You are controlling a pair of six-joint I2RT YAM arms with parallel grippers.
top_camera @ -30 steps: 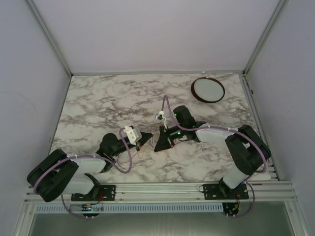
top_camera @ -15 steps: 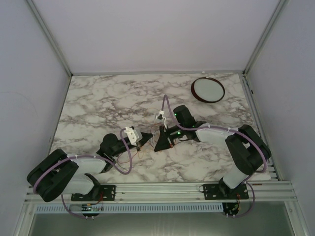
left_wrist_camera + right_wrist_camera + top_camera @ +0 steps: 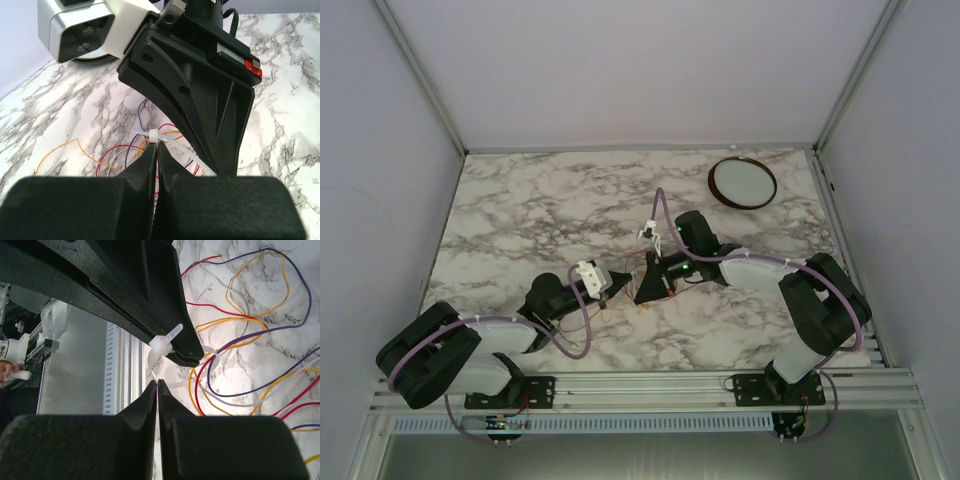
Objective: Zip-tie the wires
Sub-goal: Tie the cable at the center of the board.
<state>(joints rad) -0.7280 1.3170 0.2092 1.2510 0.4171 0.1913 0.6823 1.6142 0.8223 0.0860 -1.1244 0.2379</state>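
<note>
Overhead from near edge, wrist views close, opposed, seemingly sharing the wires [image 3: 222,347]

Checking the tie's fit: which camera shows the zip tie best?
The right wrist view: the zip tie shows its head, tail tip and strap reaching the wires. The left wrist view gives only the head and some strap at the left tool. From the top it is too small to see.

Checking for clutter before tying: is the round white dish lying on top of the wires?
No, the dish sits near the far right corner of the table, well apart from the wires.
</note>
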